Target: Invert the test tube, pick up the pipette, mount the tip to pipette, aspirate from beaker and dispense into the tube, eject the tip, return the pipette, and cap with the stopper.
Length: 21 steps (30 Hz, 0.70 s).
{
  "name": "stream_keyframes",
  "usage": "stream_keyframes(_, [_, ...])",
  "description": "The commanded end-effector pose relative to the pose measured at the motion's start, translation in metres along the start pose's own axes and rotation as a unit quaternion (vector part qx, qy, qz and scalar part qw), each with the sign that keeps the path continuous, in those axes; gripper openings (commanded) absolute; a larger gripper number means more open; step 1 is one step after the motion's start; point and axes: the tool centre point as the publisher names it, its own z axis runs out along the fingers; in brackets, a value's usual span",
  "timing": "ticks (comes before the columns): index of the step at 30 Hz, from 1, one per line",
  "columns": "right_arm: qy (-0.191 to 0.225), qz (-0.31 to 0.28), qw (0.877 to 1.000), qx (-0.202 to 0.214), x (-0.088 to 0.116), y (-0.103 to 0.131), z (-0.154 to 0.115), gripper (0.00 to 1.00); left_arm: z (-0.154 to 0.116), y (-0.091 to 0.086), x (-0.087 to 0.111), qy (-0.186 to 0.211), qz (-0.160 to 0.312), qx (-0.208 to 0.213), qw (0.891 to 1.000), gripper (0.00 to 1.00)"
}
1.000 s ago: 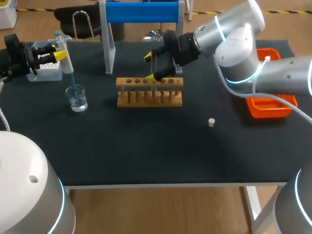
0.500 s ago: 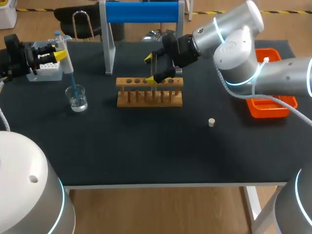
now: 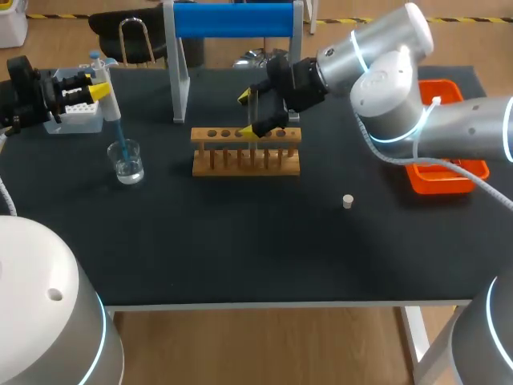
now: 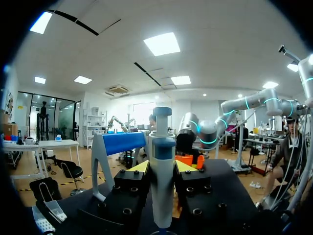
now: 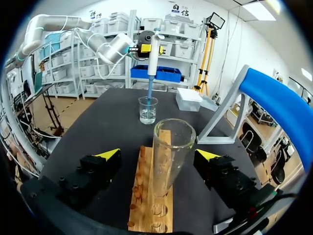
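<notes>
Head view: the wooden rack [image 3: 246,150] is standing mid-table and serving as the reference for all entries. My right gripper [image 3: 250,113] is hanging just above the rack's back edge, with its jaws spread wide and gripping nothing. My left gripper [image 3: 94,86] is sitting well to the left of the rack and is clamped on the pipette [image 3: 111,104]. The pipette's blue tip [image 3: 122,140] is dipping into the beaker [image 3: 128,163], which is standing left of the rack. The tip box [image 3: 76,119] is resting further left of the rack, behind the beaker. The stopper [image 3: 348,201] is lying right of the rack, nearer the table's front edge. The orange tray [image 3: 449,178] is sitting far right of the rack. The blue-topped stand [image 3: 234,20] is standing behind the rack. Left wrist view: my two fingers are pressing the upright pipette body from both sides. Right wrist view: the test tube [image 5: 168,152] is standing upright in a hole of the rack, mouth up, between my parted fingers, and neither is touching it. The beaker is showing beyond the rack's far end, with the pipette tip in it.
</notes>
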Motion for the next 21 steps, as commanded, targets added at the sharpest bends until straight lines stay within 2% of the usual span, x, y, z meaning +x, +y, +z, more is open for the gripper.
stream_keyframes(1, [-0.005, 0.004, 1.000, 0.001, 0.0012, 0.0001, -0.0020, 1.00, -0.0007, -0.0003, -0.0007, 0.002, 0.000, 0.001, 1.000, 0.00])
stream_keyframes(21, [-0.007, 0.005, 1.000, 0.004, 0.0012, -0.0001, -0.0025, 1.00, -0.0007, -0.0003, -0.0007, 0.002, 0.000, 0.001, 1.000, 0.00])
